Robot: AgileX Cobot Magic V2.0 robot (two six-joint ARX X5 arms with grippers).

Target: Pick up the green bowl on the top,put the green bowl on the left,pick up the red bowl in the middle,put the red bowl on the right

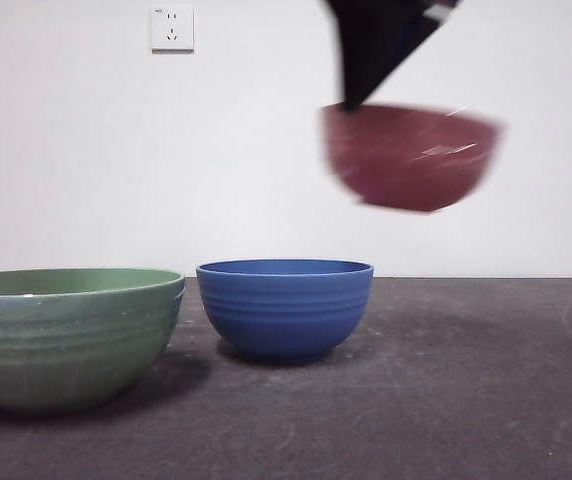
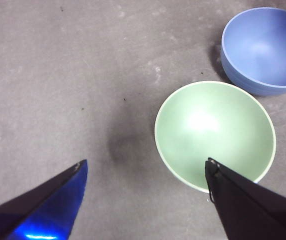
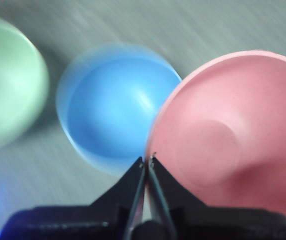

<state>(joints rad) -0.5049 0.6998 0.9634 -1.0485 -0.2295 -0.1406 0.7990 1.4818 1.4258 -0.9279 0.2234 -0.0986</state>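
Your right gripper [image 3: 147, 161] pinches the red bowl [image 1: 411, 155] by its rim, airborne above the desk [image 1: 466, 390], blurred. Your left gripper [image 2: 145, 167], jaws spread, hovers over the green bowl [image 2: 215, 132] resting beside the blue bowl [image 1: 284, 305].

We see the green bowl [image 1: 66, 335] on the table [image 1: 446, 400] at left, the blue bowl [image 1: 284, 308] just right of it and farther back. The red bowl [image 1: 411, 155] hangs above the table, up and right of the blue bowl.
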